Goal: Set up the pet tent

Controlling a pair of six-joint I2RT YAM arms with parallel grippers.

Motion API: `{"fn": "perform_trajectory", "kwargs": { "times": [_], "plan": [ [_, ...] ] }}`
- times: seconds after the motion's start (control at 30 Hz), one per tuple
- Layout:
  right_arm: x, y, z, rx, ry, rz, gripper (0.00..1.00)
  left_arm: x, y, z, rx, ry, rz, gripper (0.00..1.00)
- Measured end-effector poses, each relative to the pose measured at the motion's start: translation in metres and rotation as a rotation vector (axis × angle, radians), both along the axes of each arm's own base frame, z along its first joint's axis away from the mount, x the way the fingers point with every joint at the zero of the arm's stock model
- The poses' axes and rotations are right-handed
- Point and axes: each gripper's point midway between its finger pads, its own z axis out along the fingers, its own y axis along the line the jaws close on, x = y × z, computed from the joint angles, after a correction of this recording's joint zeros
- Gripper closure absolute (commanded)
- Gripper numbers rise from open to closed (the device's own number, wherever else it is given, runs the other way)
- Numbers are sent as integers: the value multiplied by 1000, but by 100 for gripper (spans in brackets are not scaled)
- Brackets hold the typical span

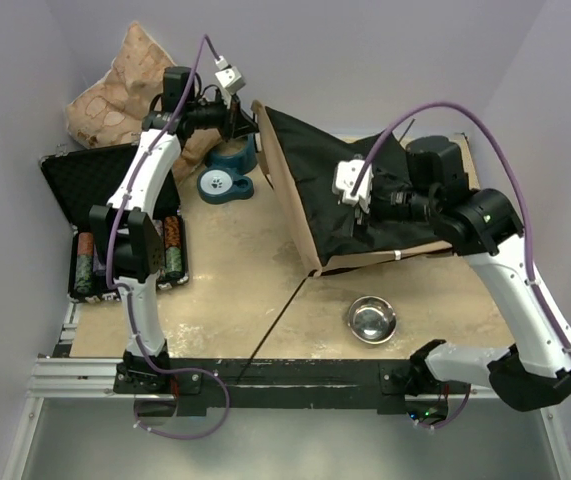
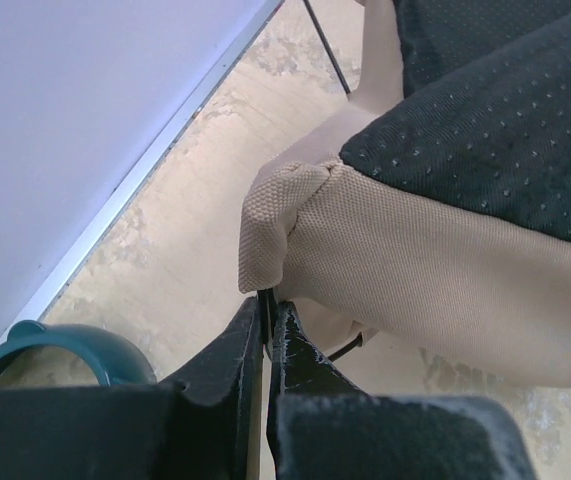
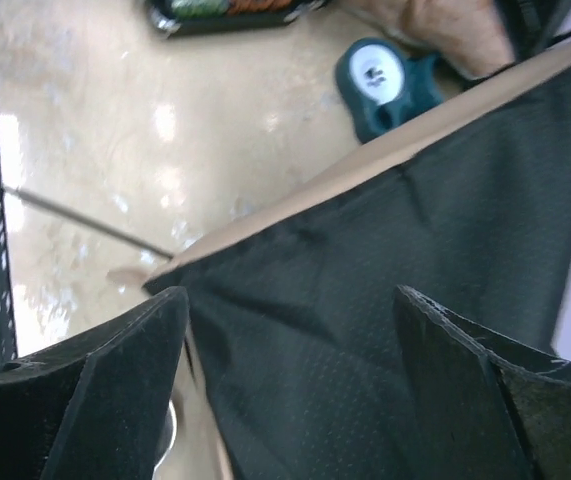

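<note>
The pet tent (image 1: 325, 190) lies partly collapsed on the table, its black lining up and its tan edge along the left and front. My left gripper (image 1: 245, 122) is at the tent's far corner. In the left wrist view the gripper (image 2: 268, 300) is shut on a thin dark pole end just under the tan fabric corner (image 2: 275, 215). My right gripper (image 1: 365, 215) hangs over the tent's middle. In the right wrist view it (image 3: 290, 300) is open, with the black lining (image 3: 365, 280) between and below its fingers. A loose thin pole (image 1: 275, 320) runs from the front corner toward the table edge. The entrance hole and pom-pom are hidden.
A teal round object (image 1: 227, 178) sits just left of the tent. A metal bowl (image 1: 372, 318) stands near the front. An open black case (image 1: 115, 220) with items lies at the left. A tan patterned pillow (image 1: 125, 90) leans in the back left corner.
</note>
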Motion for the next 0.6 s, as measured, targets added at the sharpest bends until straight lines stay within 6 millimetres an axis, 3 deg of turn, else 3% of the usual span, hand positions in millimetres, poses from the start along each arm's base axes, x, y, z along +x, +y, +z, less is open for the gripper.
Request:
{"fn": "perform_trajectory", "kwargs": {
  "times": [0.03,0.33,0.6],
  "plan": [
    [-6,-1,-10,-25,6,18,2,3,-1,-1,-2,1,1,100],
    [-44,32,-105,-217,105,206,4,9,-2,-2,-15,6,7,100],
    [-26,33,-121,-307,-30,224,11,9,-2,-4,-13,8,8,100]
  ]
}}
